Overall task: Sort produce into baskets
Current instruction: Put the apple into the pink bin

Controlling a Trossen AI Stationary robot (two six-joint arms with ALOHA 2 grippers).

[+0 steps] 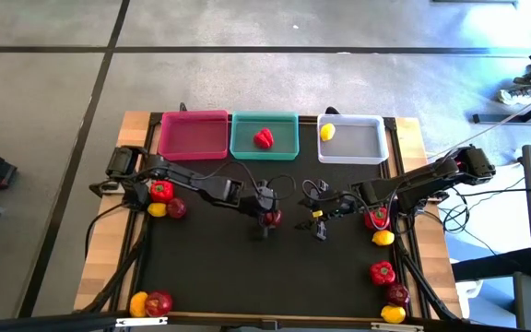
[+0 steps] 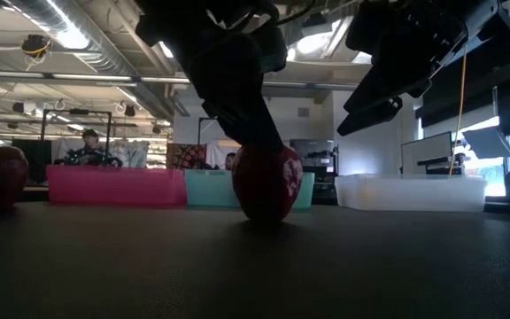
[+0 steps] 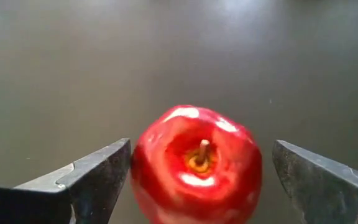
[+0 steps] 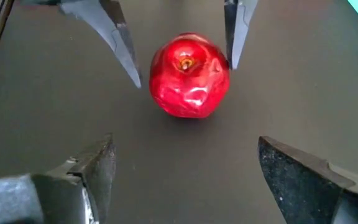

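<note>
A dark red apple (image 1: 272, 218) rests on its underside on the black mat (image 1: 219, 267) at mid-table, stem up. It also shows in the low view (image 2: 268, 182). My left gripper (image 3: 201, 165) is open and points down, with one finger on each side of the apple (image 3: 194, 165). My right gripper (image 4: 185, 168) is open and empty, just to the apple's right (image 1: 319, 224). The pink basket (image 1: 194, 135), the teal basket (image 1: 284, 148) and the white basket (image 1: 358, 146) stand along the far edge. The teal one holds a red pepper (image 1: 264, 139). The white one holds a lemon (image 1: 327, 132). My left gripper comes at the apple from above, fingers pointing down. One finger (image 3: 114, 165) stands right against the apple's side (image 3: 137, 168); I cannot tell whether it touches. The other finger (image 3: 303, 174) stands clear of the apple, which sits on the mat.
A pepper (image 1: 160, 191), a lemon (image 1: 157, 209) and an apple (image 1: 177, 208) lie at the left. A lemon (image 1: 137, 302) and an apple (image 1: 159, 302) lie at the near left corner. Peppers (image 1: 376, 219), lemons (image 1: 383, 238) and an apple (image 1: 396, 293) line the right edge.
</note>
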